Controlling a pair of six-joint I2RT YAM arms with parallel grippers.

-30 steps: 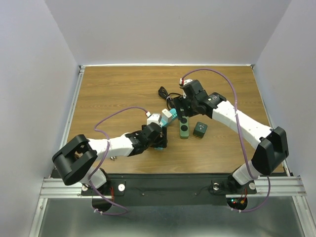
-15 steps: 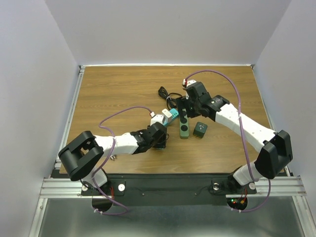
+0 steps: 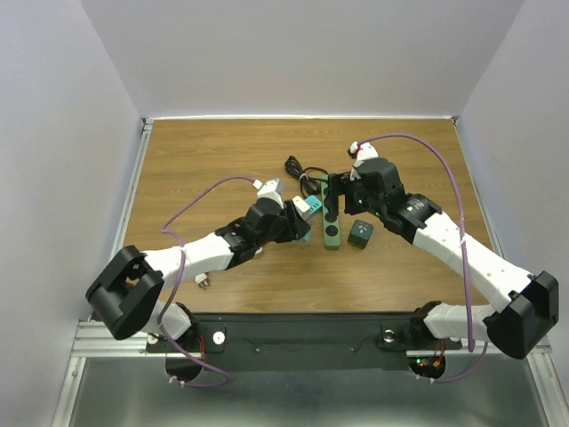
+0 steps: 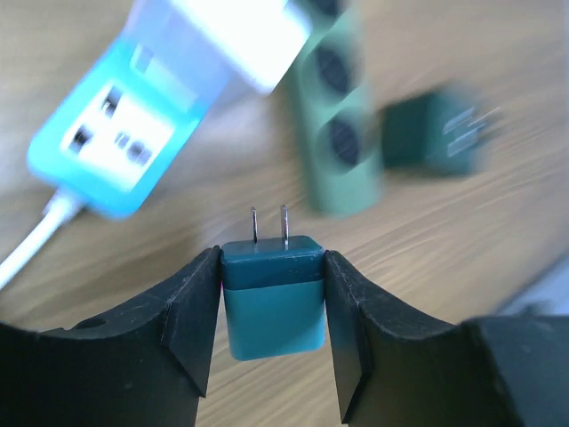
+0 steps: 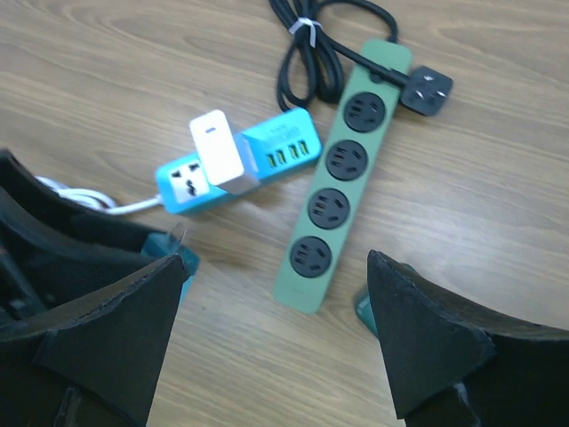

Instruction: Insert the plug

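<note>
My left gripper (image 4: 271, 307) is shut on a teal two-prong plug (image 4: 271, 298), prongs pointing away from me. In the top view this gripper (image 3: 289, 222) hovers just left of the green power strip (image 3: 332, 218), next to a blue power strip (image 3: 307, 209) with a white adapter plugged in. Both strips lie ahead in the left wrist view, the green one (image 4: 333, 133) and the blue one (image 4: 107, 142). My right gripper (image 5: 280, 347) is open and empty above the green strip (image 5: 342, 191). The held plug (image 5: 182, 260) shows at its left.
A dark green adapter (image 3: 359, 234) lies right of the green strip and shows in the left wrist view (image 4: 436, 133). The strip's black cable (image 3: 302, 169) is coiled behind it. A small white plug (image 3: 203, 282) lies near the front left edge.
My left gripper carried the teal plug up and away from me, toward the blue and green strips. My right gripper rose a little, staying above the green strip.
</note>
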